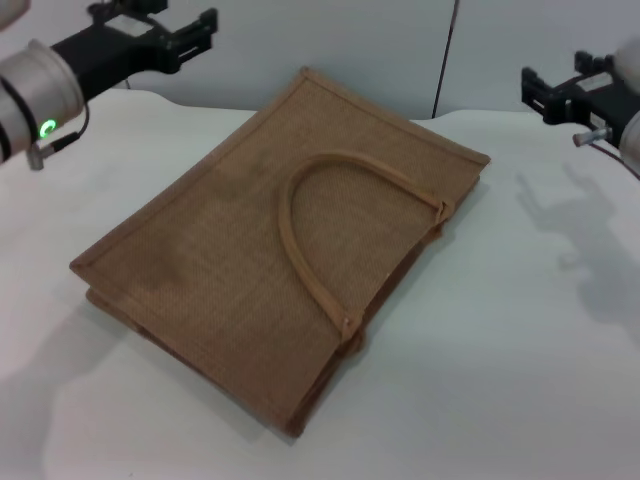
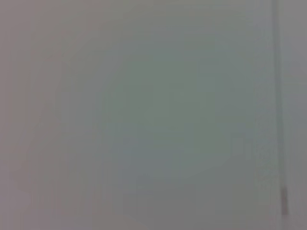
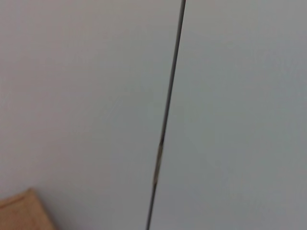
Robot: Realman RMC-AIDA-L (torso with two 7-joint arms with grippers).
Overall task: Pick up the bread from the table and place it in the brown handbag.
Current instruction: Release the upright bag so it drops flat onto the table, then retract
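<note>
The brown handbag (image 1: 270,260) lies flat on the white table (image 1: 520,330), its looped handle (image 1: 300,215) resting on top. One corner of it shows in the right wrist view (image 3: 21,213). The bread is not in view anywhere. My left gripper (image 1: 200,35) hangs high at the far left, above the table's back edge, open and empty. My right gripper (image 1: 535,92) hangs high at the far right, open and empty. Both are well apart from the bag.
A pale wall with a dark vertical seam (image 1: 445,55) stands behind the table; the seam also shows in the right wrist view (image 3: 165,120). The left wrist view shows only blank wall. Bare tabletop lies to the right of and in front of the bag.
</note>
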